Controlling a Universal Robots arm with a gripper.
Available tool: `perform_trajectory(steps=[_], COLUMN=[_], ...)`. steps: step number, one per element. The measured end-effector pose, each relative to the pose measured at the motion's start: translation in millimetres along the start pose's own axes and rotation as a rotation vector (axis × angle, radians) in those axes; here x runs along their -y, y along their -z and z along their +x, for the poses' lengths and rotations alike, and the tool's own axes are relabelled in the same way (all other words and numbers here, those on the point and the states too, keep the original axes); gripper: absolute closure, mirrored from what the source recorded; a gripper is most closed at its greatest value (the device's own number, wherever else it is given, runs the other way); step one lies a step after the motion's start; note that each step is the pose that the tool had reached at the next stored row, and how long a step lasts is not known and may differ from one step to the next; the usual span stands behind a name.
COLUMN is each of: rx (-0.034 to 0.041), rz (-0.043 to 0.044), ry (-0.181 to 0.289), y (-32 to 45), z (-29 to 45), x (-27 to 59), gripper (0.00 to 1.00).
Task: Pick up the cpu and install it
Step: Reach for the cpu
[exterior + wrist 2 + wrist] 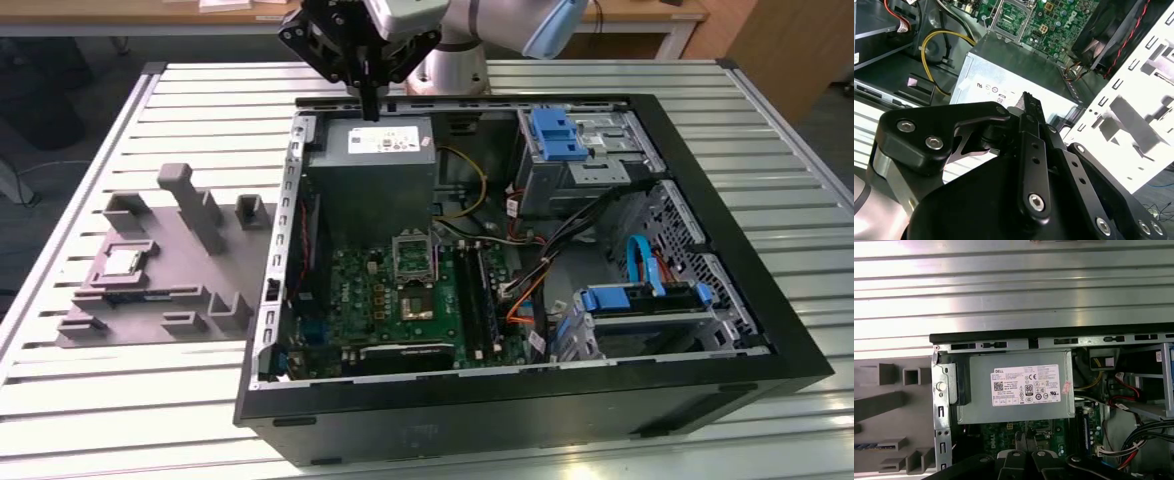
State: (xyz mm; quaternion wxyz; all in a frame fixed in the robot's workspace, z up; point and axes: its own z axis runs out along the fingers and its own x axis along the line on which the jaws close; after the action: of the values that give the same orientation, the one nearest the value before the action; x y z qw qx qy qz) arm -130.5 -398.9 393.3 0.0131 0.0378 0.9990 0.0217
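The gripper (1026, 98) sits closest, its thin fingers pressed together with nothing between them. In the exterior view it hangs over the far wall of the case (790, 350), just above the power supply (380, 170). The cpu (123, 262) lies flat in a recess of the grey tray (180, 275), outside the case on the exterior view's left. It is well apart from the gripper, off to that side and nearer the camera. Being square, it has no long axis to line up with. The socket (414, 255) on the motherboard (360, 290) lies just on the camera's side of the power supply and looks unfilled, so the pick is not yet made.
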Motion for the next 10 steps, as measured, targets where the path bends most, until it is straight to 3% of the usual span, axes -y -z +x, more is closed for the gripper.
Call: perform_trajectory(steps=[10], rx=[0.0], rz=[0.0], ry=[0.0], y=[0.1], z=[2.3], x=[0.2], gripper=[0.89])
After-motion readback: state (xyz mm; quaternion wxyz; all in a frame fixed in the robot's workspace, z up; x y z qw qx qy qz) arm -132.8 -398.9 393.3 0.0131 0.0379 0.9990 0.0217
